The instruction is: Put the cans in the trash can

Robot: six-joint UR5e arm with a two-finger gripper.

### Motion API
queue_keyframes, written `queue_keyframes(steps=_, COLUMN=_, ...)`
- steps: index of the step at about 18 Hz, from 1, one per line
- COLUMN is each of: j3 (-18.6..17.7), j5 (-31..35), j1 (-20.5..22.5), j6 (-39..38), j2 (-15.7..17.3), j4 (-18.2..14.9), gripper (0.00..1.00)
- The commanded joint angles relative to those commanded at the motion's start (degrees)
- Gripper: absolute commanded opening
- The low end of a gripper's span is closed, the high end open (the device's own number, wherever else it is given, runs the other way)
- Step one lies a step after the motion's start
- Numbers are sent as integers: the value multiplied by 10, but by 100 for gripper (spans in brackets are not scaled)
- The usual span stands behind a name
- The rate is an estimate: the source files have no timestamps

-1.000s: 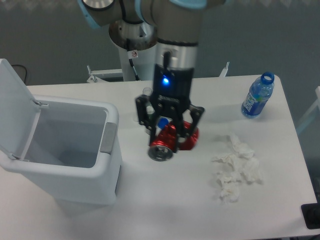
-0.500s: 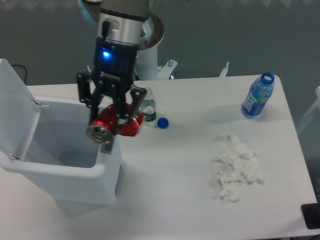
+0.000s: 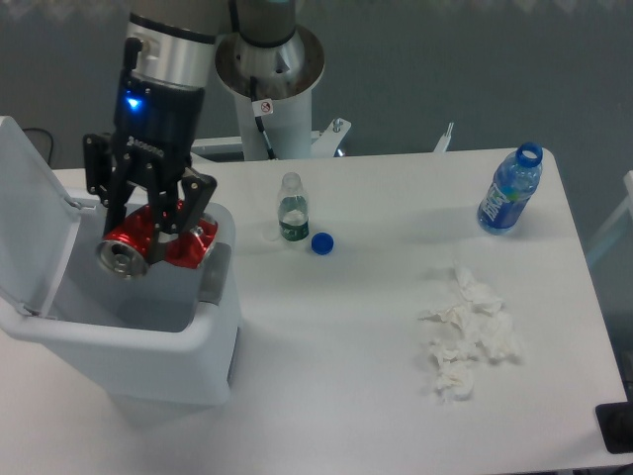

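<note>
My gripper [image 3: 148,236] is shut on one red can [image 3: 158,241] with silver round ends. It holds the can above the open mouth of the white trash can [image 3: 119,341], near its right rim. The trash can's lid [image 3: 28,213] stands flipped up at the left. The inside of the bin looks bare where it shows.
A small clear bottle [image 3: 291,208] stands on the table with a blue cap [image 3: 321,242] lying beside it. A blue-labelled bottle [image 3: 510,190] stands at the far right. Crumpled white tissues [image 3: 467,332] lie at the right front.
My gripper has carried the red can from the middle of the table leftwards and up, to above the open trash can. The small clear bottle and blue cap are now uncovered.
</note>
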Motion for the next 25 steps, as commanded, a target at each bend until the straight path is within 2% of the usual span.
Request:
queue_keyframes(steps=3, j3=-4, j5=1, j1=-9, j6=-1, j2=-4, j4=-1, gripper=57)
queue_keyframes(steps=4, j3=-4, j5=1, j1=-10, j6=-1, j2=-4, j4=-1, gripper=60)
queue_keyframes(steps=9, j3=-4, j5=2, j1=-10, j6=5, j2=-4, j4=0, gripper=91)
queue_keyframes(steps=10, j3=-4, j5=2, j1=-10, j6=5, j2=-4, j4=1, gripper=93)
queue_keyframes(steps=13, j3=-4, j5=2, j1=-7, j6=4, j2=-4, j4=1, gripper=94)
queue_keyframes(steps=15, j3=-3, j5=3, j1=1, j6=0, j2=-3, j4=0, gripper=100)
queue_keyframes(steps=19, j3=-5, j5=7, j1=29, j6=-3, j2=11, j4=-1, gripper=100)
queue_keyframes(steps=22, j3=-22, j5=2, j1=66, j6=0, j2=26, j4=0, gripper=100)
queue_keyframes(steps=25, j3=-19, j5=5, j1=71, j6=-2, j2=27, j4=-1, gripper=100)
